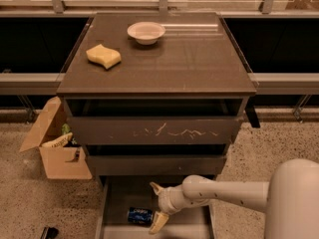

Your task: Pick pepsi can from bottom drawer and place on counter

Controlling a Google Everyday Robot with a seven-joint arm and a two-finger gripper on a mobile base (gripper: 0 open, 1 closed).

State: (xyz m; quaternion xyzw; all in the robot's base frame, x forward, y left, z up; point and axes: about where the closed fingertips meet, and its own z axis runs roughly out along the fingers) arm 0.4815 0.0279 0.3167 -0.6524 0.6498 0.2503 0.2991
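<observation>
The pepsi can [140, 215] lies on its side on the floor of the open bottom drawer [118, 198], left of middle. My gripper [156, 206] is inside the drawer just right of the can, its two pale fingers [158, 223] spread open, one above and one below, with nothing between them. The can's right end sits near the lower finger. The arm [234, 193] reaches in from the right. The counter [189, 59] is the dark brown top of the cabinet.
A yellow sponge [103, 56] and a white bowl [146, 32] sit on the counter. The scratched-front drawer [154, 130] is above the bottom drawer. An open cardboard box [57, 148] with items stands on the floor at the left.
</observation>
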